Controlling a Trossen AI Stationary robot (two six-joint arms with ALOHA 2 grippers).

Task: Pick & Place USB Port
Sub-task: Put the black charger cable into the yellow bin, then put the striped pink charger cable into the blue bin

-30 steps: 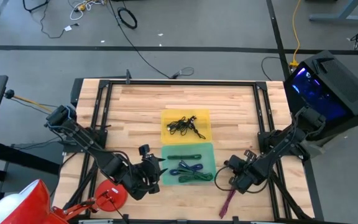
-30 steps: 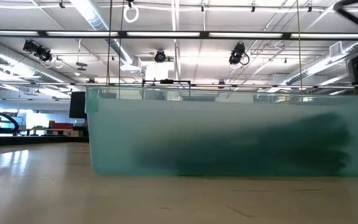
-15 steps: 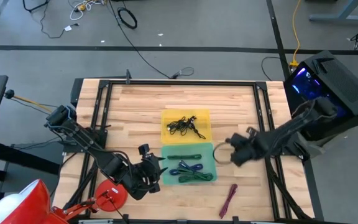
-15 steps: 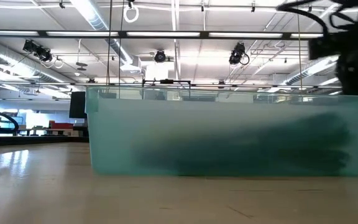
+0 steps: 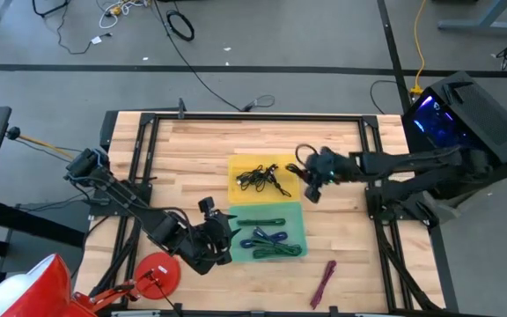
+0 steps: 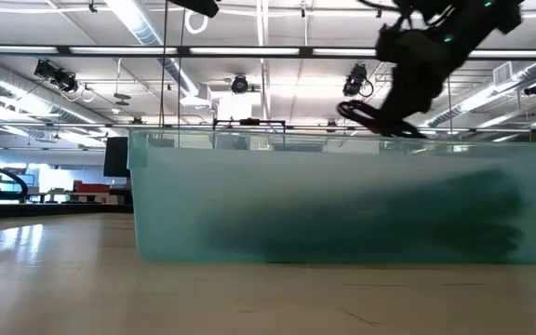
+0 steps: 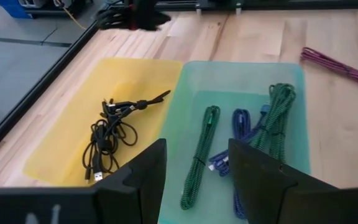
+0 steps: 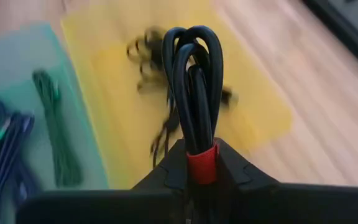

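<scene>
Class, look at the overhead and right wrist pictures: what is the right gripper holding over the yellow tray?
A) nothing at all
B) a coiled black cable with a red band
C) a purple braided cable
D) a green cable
B: the right gripper is shut on a coiled black cable with a red band, above the edge of the yellow tray; the purple cable lies on the table.

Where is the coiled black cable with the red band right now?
The black cable is clamped in the right gripper, held above the yellow tray's right edge in the high view.
</scene>
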